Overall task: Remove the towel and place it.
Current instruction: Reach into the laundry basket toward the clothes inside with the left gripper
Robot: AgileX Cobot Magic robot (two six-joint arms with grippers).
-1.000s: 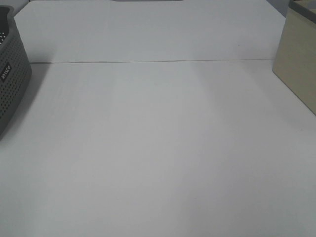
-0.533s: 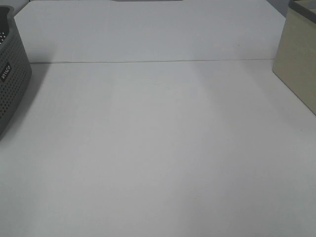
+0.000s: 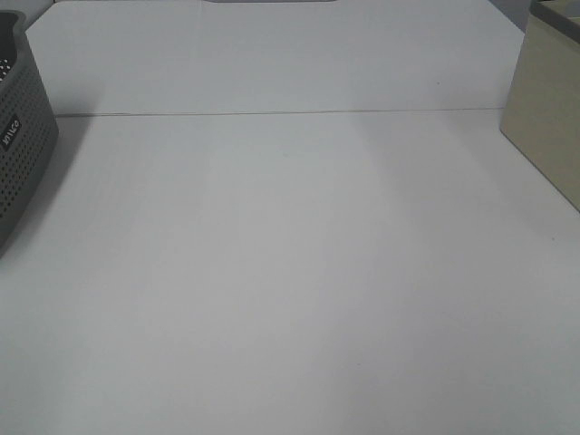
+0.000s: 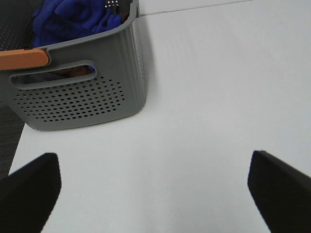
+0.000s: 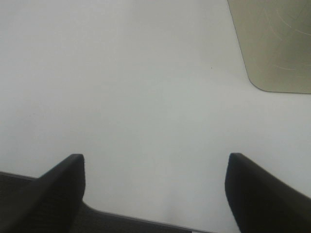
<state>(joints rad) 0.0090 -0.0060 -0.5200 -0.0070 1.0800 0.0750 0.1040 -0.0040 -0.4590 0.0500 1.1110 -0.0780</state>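
The deep blue towel [image 4: 73, 19] lies bunched inside a grey perforated basket [image 4: 82, 97], seen in the left wrist view. The basket's side also shows at the left edge of the exterior view [image 3: 20, 145]; the towel is hidden there. My left gripper [image 4: 155, 194] is open and empty, apart from the basket, over the white table near its front edge. My right gripper [image 5: 155, 194] is open and empty over the table's edge. Neither gripper shows in the exterior view.
A beige box [image 3: 548, 127] stands at the right edge of the white table [image 3: 290, 272]; it also shows in the right wrist view [image 5: 277, 43]. An orange handle [image 4: 22, 58] sits on the basket's rim. A seam [image 3: 272, 113] crosses the table's far part.
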